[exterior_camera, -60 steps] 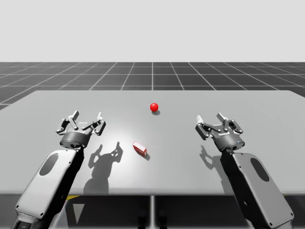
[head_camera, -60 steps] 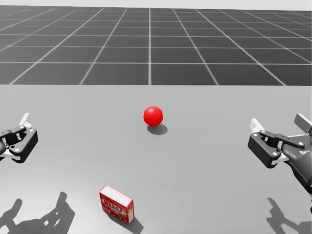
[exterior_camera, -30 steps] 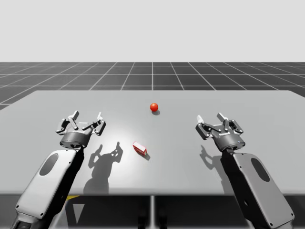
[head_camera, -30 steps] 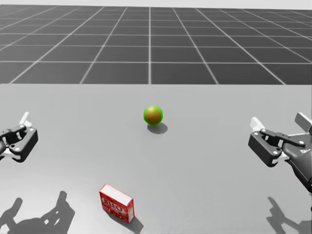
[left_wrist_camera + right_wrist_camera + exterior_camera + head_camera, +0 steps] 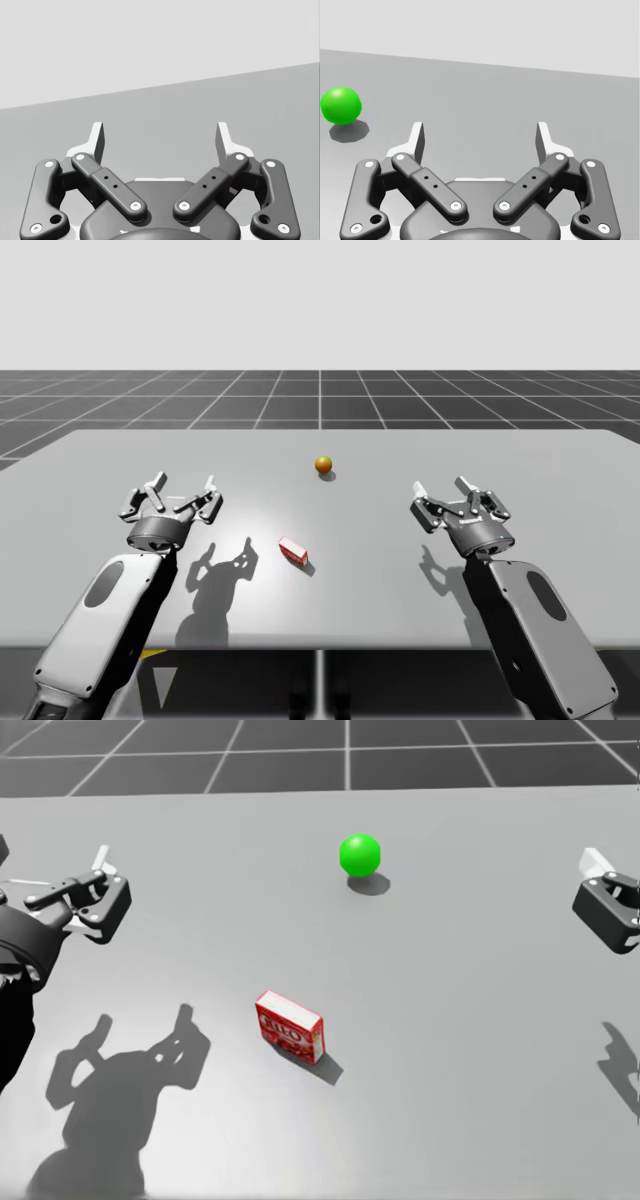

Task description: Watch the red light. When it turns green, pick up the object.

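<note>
The wide, flat grey bench [image 5: 560,540] lies under both arms, with a dark gridded floor [image 5: 320,400] beyond its far edge.

My left arm [image 5: 100,610], a pale grey shell with a dark oval patch, comes in at the bench's near edge. My right arm [image 5: 545,630], built the same, comes in at the other side. Both cast dark shadows on the bench.

My left gripper [image 5: 182,492], of black linkages with white tips, hangs over the left part of the bench. Its fingers [image 5: 97,142] are released, spread wide with only bare bench between them. My right gripper [image 5: 442,492] hangs over the right part, well apart from the left one. Its fingers [image 5: 544,140] are likewise released and grasp nothing.

The small red rectangular box with a white-edged printed face [image 5: 290,1028] rests on the bench between the two grippers, nearer the left one and touching neither. It sits turned at an angle to the bench's edges, with its shadow just beside it.

The small round ball light [image 5: 360,854] sits on the bench farther out than the box, about midway between the grippers. It is bright green in the head view and the right wrist view, where it lies ahead of the gripper and off to one side [image 5: 340,105]. In the high view it looks orange with a greenish tint [image 5: 323,464].
</note>
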You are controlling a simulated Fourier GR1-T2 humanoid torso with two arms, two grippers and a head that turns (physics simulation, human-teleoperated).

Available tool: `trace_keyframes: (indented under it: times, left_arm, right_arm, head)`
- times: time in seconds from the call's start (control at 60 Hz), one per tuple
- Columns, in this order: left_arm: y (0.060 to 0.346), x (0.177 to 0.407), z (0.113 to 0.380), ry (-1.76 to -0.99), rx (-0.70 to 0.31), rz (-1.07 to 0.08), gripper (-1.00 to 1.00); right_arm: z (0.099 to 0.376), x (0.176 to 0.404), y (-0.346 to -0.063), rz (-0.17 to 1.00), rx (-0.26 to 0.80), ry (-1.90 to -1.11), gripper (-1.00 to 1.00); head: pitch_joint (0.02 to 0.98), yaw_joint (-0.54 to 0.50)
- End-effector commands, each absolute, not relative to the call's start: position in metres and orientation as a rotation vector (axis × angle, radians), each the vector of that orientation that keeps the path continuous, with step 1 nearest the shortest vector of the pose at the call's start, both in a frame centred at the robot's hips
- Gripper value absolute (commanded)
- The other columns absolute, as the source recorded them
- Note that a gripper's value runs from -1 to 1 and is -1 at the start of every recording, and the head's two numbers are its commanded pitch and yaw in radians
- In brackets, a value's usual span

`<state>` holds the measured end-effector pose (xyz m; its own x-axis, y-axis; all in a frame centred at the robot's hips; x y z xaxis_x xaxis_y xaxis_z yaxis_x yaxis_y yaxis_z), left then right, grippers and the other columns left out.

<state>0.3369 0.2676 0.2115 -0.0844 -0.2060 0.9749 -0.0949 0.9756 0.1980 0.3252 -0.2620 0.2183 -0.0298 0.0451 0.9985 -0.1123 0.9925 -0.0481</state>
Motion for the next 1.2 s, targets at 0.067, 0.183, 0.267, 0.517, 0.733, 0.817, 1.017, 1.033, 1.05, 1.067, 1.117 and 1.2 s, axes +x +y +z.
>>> trace_keyframes:
  times: [0.067, 0.183, 0.267, 0.517, 0.733, 0.817, 1.017, 1.033, 1.05, 1.067, 1.117, 1.2]
  left_arm:
    - [0.266, 0.338, 0.211, -1.657, 0.231, -0.101, -1.00]
    - [0.266, 0.338, 0.212, -1.661, 0.228, -0.101, -1.00]
    - [0.266, 0.336, 0.214, -1.666, 0.218, -0.098, -1.00]
    - [0.245, 0.317, 0.228, -1.679, 0.096, -0.167, -1.00]
    - [0.223, 0.275, 0.240, -1.646, -0.115, -0.289, -1.00]
    - [0.220, 0.258, 0.235, -1.640, -0.153, -0.342, -1.00]
    - [0.214, 0.222, 0.218, -1.578, -0.224, -0.448, -1.00]
    - [0.213, 0.220, 0.216, -1.572, -0.231, -0.452, -1.00]
    - [0.211, 0.215, 0.212, -1.550, -0.246, -0.469, -1.00]
    - [0.211, 0.213, 0.211, -1.546, -0.246, -0.475, -1.00]
    - [0.209, 0.208, 0.205, -1.536, -0.236, -0.499, -1.00]
    - [0.207, 0.201, 0.194, -1.505, -0.242, -0.520, -1.00]
  right_arm:
    - [0.217, 0.326, -0.261, 0.136, 0.051, -1.594, -1.00]
    - [0.215, 0.326, -0.260, 0.143, 0.045, -1.592, -1.00]
    - [0.214, 0.326, -0.259, 0.145, 0.044, -1.588, -1.00]
    - [0.212, 0.327, -0.258, 0.143, 0.037, -1.585, -1.00]
    - [0.209, 0.328, -0.258, 0.135, 0.031, -1.580, -1.00]
    - [0.209, 0.328, -0.258, 0.135, 0.031, -1.579, -1.00]
    - [0.208, 0.329, -0.258, 0.137, 0.030, -1.579, -1.00]
    - [0.208, 0.329, -0.258, 0.137, 0.030, -1.578, -1.00]
    - [0.208, 0.329, -0.258, 0.136, 0.030, -1.578, -1.00]
    - [0.208, 0.329, -0.258, 0.136, 0.030, -1.578, -1.00]
    - [0.208, 0.329, -0.259, 0.135, 0.030, -1.578, -1.00]
    - [0.208, 0.329, -0.259, 0.131, 0.034, -1.575, -1.00]
  head:
    - [0.835, 0.10]
    - [0.871, 0.13]
    - [0.878, 0.14]
    - [0.870, 0.13]
    - [0.856, 0.12]
    - [0.858, 0.12]
    - [0.856, 0.12]
    - [0.856, 0.12]
    - [0.855, 0.12]
    - [0.855, 0.13]
    - [0.855, 0.13]
    - [0.853, 0.12]
